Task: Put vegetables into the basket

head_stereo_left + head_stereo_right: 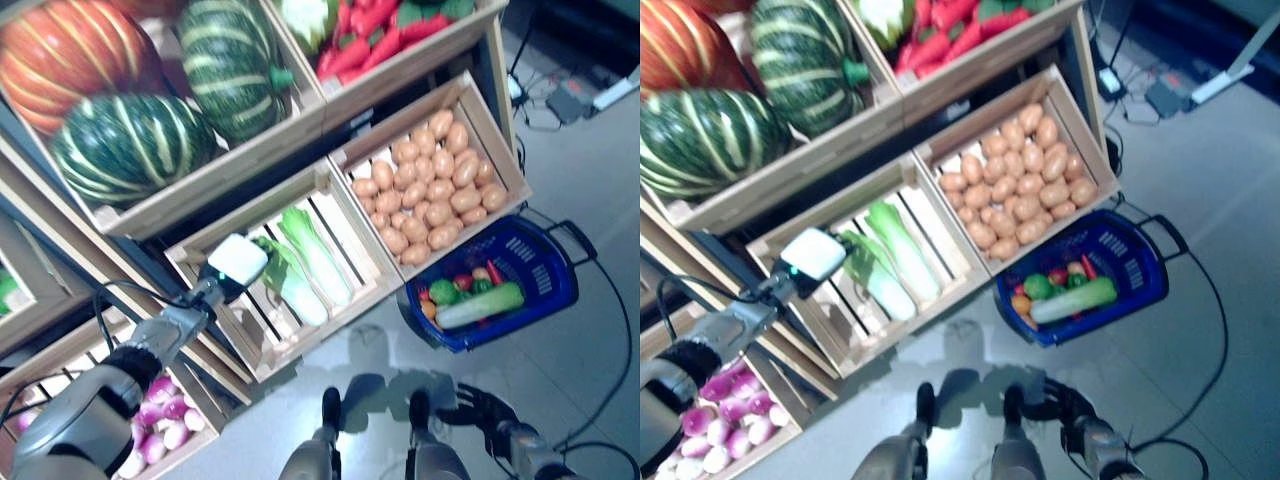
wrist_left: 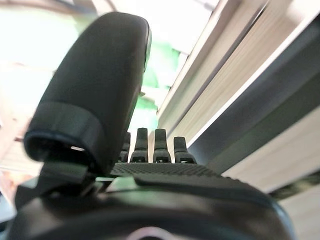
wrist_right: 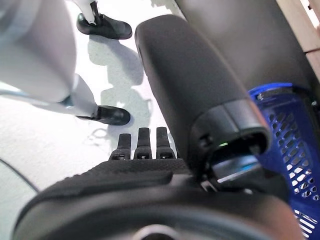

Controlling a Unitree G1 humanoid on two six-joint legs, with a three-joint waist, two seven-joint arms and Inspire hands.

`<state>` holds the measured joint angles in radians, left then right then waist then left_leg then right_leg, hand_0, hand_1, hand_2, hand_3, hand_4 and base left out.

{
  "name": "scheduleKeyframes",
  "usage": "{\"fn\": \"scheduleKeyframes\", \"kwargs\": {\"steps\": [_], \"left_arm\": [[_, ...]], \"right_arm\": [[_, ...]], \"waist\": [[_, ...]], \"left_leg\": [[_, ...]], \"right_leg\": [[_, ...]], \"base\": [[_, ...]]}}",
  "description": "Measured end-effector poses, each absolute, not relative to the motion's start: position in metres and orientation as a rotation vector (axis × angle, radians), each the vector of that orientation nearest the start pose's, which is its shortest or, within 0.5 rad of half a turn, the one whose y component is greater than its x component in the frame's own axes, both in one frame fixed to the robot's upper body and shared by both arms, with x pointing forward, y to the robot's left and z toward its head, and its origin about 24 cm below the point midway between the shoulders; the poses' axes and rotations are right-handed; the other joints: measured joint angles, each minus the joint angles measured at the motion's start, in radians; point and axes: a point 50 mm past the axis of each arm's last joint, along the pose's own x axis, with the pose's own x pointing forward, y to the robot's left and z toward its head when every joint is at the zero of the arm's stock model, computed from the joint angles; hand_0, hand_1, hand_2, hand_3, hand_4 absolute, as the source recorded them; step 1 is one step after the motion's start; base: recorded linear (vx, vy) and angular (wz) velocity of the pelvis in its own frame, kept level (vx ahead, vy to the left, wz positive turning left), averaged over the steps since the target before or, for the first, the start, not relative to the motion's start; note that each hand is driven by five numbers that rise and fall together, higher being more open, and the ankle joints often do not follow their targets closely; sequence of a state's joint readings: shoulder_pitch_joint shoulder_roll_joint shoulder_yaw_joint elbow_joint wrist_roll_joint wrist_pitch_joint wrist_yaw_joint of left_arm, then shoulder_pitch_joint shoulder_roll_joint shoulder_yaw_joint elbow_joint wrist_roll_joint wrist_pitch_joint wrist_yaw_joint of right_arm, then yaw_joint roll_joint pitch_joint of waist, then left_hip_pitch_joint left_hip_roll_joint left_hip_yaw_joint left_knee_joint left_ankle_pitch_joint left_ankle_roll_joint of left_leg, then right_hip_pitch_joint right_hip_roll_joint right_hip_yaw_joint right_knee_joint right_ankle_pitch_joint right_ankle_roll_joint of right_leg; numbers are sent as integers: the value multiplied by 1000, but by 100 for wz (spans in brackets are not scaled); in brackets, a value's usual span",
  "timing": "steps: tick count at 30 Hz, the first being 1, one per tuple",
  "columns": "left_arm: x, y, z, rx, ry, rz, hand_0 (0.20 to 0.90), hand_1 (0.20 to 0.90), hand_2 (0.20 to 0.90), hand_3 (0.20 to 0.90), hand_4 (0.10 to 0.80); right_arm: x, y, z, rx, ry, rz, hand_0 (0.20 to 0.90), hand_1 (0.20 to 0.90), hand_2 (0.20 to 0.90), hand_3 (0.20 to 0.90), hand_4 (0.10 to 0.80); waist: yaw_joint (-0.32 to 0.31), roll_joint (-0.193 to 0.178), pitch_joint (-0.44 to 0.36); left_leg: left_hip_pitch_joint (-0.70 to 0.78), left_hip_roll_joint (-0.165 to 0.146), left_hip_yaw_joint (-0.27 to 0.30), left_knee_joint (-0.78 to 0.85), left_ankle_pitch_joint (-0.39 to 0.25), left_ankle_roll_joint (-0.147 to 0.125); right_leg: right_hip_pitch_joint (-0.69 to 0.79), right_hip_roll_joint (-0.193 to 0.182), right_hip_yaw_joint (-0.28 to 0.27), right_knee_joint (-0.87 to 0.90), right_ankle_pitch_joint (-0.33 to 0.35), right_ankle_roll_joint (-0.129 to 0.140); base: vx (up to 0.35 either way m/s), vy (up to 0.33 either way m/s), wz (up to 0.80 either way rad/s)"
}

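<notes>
The blue basket (image 1: 545,262) stands on the floor right of the wooden stand. In it lie a long pale-green vegetable (image 1: 480,305), a round green one (image 1: 443,292) and small red and orange pieces. My left hand (image 1: 237,262) reaches into the middle crate, right beside green-and-white leafy vegetables (image 1: 300,275). In the left wrist view its fingers (image 2: 150,147) are straight, its thumb (image 2: 100,90) is raised, and green shows past them; it holds nothing. My right hand (image 1: 490,408) hangs low over the floor, below the basket, with straight empty fingers (image 3: 142,145). The basket's wall (image 3: 295,145) lies beside it.
The wooden stand (image 1: 300,120) has slanted crates in tiers, and its lower crates jut out to the basket's left edge. The basket's black handle (image 1: 575,235) lies folded back. Cables and a power block (image 1: 565,100) lie on the grey floor behind it.
</notes>
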<state>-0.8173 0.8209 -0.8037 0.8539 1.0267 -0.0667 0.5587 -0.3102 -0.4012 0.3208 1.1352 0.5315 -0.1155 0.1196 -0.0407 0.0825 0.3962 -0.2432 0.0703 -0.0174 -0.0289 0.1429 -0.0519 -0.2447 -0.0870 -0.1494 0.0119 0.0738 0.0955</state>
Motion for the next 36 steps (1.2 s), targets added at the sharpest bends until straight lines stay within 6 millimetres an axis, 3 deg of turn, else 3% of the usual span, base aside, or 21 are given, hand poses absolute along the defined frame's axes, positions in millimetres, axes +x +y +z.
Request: {"fn": "scheduleKeyframes", "kwargs": {"steps": [2, 4, 7, 11, 19, 25, 30, 36], "left_arm": [[372, 251, 144, 2148, -514, 85, 900, 900, 900, 900, 800], [375, 251, 151, 2149, -559, 164, 900, 900, 900, 900, 800], [374, 252, 149, 2144, -598, 218, 900, 900, 900, 900, 800], [375, 249, 162, 2125, -706, 303, 900, 900, 900, 900, 800], [378, 245, 175, 2143, -731, 343, 900, 900, 900, 900, 800], [379, 242, 181, 2155, -721, 370, 900, 900, 900, 900, 800], [372, 240, 204, 2163, -807, 390, 900, 900, 900, 900, 800], [372, 239, 207, 2177, -788, 367, 900, 900, 900, 900, 800]], "right_arm": [[262, -244, -68, -14, 611, -32, 900, 900, 900, 900, 800], [277, -233, -56, 2, 549, 1, 900, 900, 900, 900, 800], [285, -225, -50, 4, 515, 29, 900, 900, 900, 900, 800], [295, -219, -39, 22, 466, 47, 900, 900, 900, 900, 800], [306, -212, -23, 55, 388, 60, 900, 900, 900, 900, 800], [303, -216, -24, 51, 393, 47, 900, 900, 900, 900, 800], [298, -219, -23, 46, 383, 51, 900, 900, 900, 900, 800], [304, -215, -13, 58, 338, 69, 900, 900, 900, 900, 800]], "waist": [[-3, -13, 59], [-10, -34, 92], [-23, -50, 102], [-17, -73, 117], [-21, -88, 123], [-27, -90, 124], [-23, -91, 124], [-4, -90, 124]], "left_leg": [[-55, 0, 3, 28, 2, -2], [-89, 0, 9, 46, 3, -4], [-140, -5, 2, 71, 5, -7], [-238, -25, 1, 136, -2, -12], [-373, -30, -7, 319, -69, -29], [-412, -22, -11, 333, -68, -33], [-430, -22, -24, 330, -64, -42], [-435, -21, -34, 330, -69, -46]], "right_leg": [[-75, -4, 3, 67, -14, -4], [-131, -8, 7, 125, -32, -8], [-206, -19, 6, 212, -68, -14], [-350, -41, 30, 368, -123, -22], [-484, -52, 52, 539, -186, -47], [-522, -34, 63, 550, -185, -48], [-535, -33, 54, 549, -186, -52], [-535, -34, 36, 552, -191, -59]], "base": [[-137, -12, -8], [-128, -7, -5], [-121, 39, 8], [-77, 35, 8], [-12, 22, 2], [23, 0, -3], [-7, -30, 6], [-11, -22, 4]]}}
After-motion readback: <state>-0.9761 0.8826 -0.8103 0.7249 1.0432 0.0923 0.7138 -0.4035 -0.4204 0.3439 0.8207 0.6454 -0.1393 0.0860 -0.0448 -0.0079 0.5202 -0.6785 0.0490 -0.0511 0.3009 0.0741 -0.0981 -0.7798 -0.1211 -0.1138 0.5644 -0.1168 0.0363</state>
